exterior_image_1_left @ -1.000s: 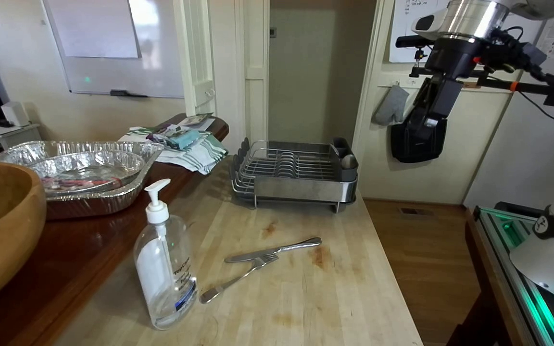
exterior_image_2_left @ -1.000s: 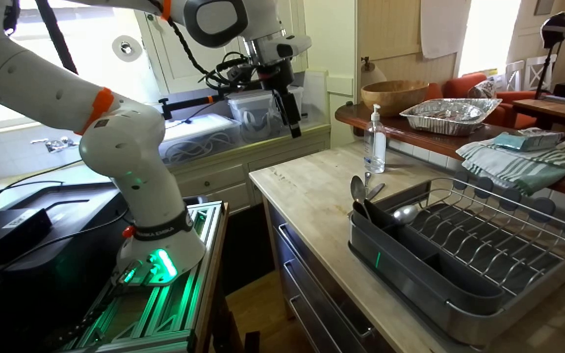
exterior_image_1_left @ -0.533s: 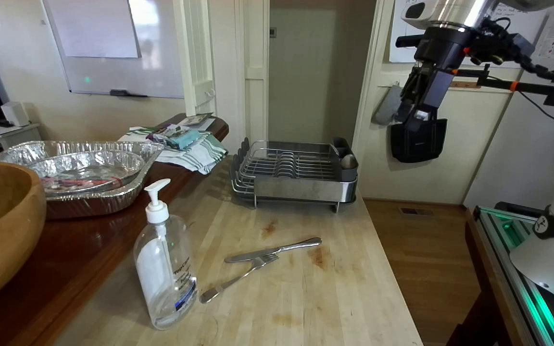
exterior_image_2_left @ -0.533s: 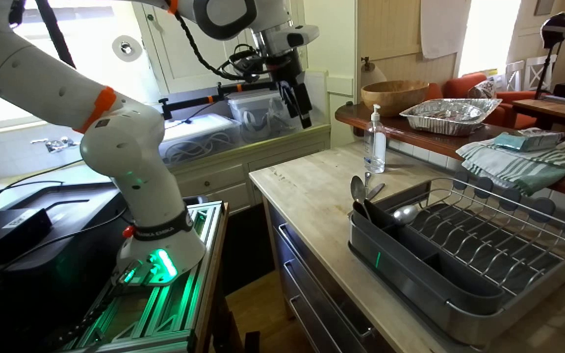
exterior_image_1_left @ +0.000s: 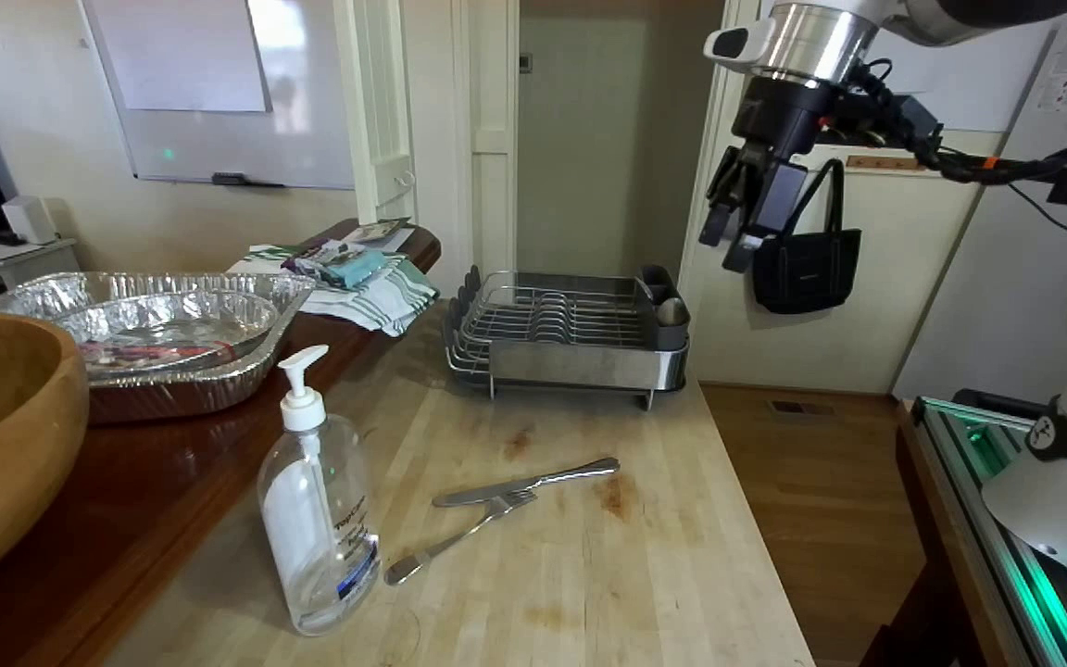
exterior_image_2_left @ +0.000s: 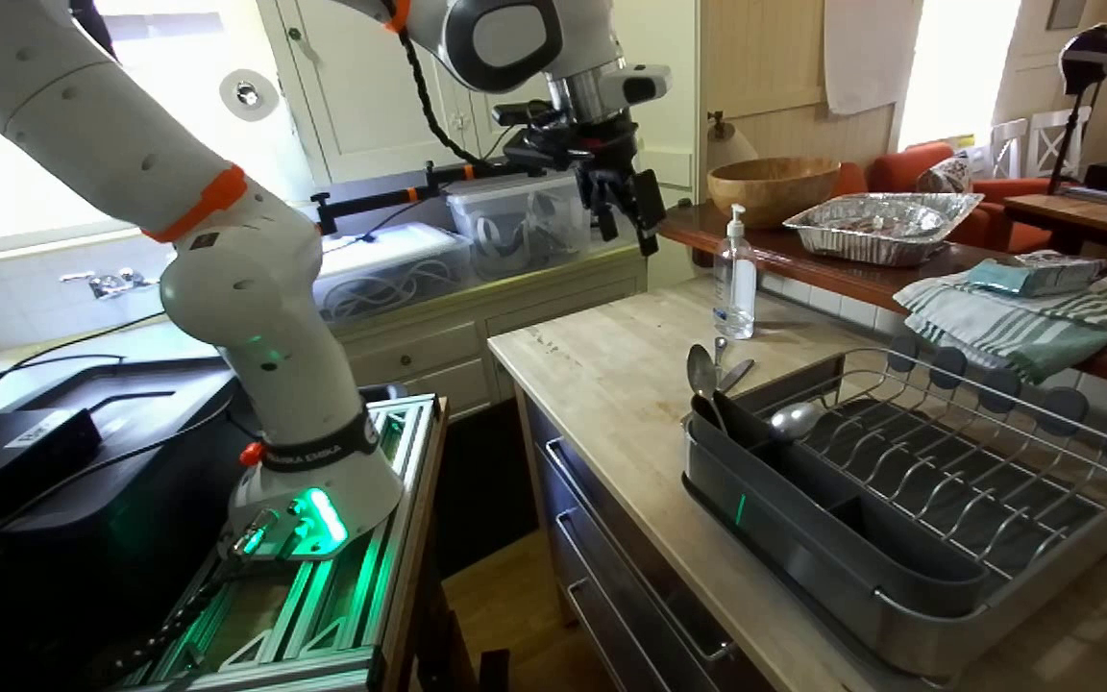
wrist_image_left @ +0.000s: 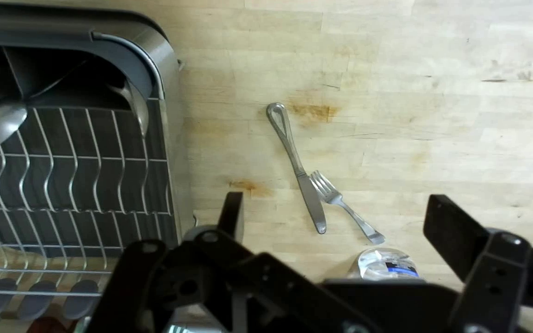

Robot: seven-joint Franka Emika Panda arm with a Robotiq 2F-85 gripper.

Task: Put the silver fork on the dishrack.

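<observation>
The silver fork [exterior_image_1_left: 502,505] lies on the wooden countertop, its tines touching or overlapping the knife's blade. In the wrist view the fork [wrist_image_left: 336,198] shows between the fingers, well below them. In an exterior view only its handle end [exterior_image_2_left: 721,344] shows behind the dishrack. The dishrack [exterior_image_1_left: 584,363] stands at the counter's far end; it also shows in an exterior view [exterior_image_2_left: 909,630] and at the left of the wrist view [wrist_image_left: 174,152]. My gripper [exterior_image_1_left: 726,245] is open and empty, high above the counter, also seen in an exterior view [exterior_image_2_left: 627,236] and the wrist view [wrist_image_left: 336,208].
A knife [exterior_image_1_left: 580,471] lies against the fork. A clear soap pump bottle [exterior_image_1_left: 320,528] stands beside the fork's handle end. Spoons [exterior_image_2_left: 701,370] stand in the rack's cutlery holder. A wooden bowl [exterior_image_1_left: 15,445], foil pan [exterior_image_1_left: 191,398] and towels [exterior_image_1_left: 395,296] are on the raised ledge.
My gripper has moved across toward the counter, leftward in one exterior view and rightward in another. It has turned, and its two fingers now show apart. Fork, knife and rack have not moved.
</observation>
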